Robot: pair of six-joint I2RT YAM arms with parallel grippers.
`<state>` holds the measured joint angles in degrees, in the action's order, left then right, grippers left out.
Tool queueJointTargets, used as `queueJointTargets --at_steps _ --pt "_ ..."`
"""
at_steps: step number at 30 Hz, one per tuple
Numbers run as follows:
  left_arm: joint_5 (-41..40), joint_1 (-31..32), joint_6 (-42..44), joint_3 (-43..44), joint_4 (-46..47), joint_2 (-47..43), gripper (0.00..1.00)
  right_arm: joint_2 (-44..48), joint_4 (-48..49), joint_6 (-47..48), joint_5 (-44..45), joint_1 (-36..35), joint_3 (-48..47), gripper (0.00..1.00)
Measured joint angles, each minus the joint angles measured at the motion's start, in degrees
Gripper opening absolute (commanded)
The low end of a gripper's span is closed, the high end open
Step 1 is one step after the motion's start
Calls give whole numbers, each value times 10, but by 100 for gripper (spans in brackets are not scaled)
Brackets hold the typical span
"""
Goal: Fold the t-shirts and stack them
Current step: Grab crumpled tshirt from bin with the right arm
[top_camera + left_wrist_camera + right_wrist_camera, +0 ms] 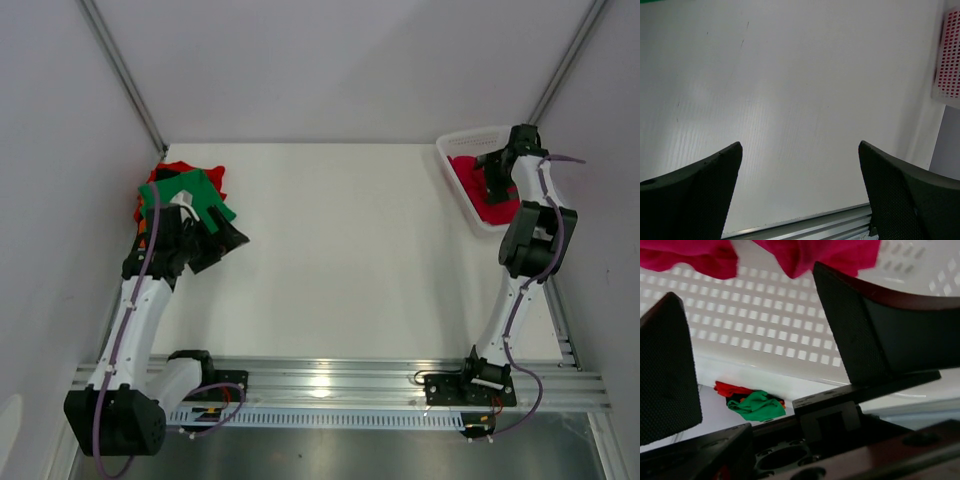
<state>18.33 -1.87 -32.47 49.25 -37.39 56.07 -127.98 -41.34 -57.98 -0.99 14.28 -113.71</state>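
A crimson t-shirt (468, 172) lies bunched in the white mesh basket (462, 141) at the back right. My right gripper (497, 193) is down inside the basket over it. In the right wrist view its jaws (747, 285) stand wide open, with the crimson cloth (805, 252) just beyond the fingertips and not gripped. A pile of t-shirts sits at the back left: green (198, 190) on top, red (180, 167) and orange (141, 215) beneath. It also shows far off in the right wrist view (757, 406). My left gripper (225, 245) is open and empty just right of the pile, over bare table (800, 165).
The white table (340, 250) spans between the pile and the basket. The basket's mesh wall (765, 315) is close behind my right fingers, and its corner shows in the left wrist view (950, 60). A metal rail (330, 385) runs along the near edge.
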Motion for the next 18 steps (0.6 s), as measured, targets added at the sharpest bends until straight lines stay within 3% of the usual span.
queueJointTargets --at_steps 8,18 --pt "-18 0 10 10 -17 -23 100 -25 -71 -53 54 -18 -14 93" --pt "-42 0 19 10 -46 -42 100 -29 -115 -83 126 12 -25 92"
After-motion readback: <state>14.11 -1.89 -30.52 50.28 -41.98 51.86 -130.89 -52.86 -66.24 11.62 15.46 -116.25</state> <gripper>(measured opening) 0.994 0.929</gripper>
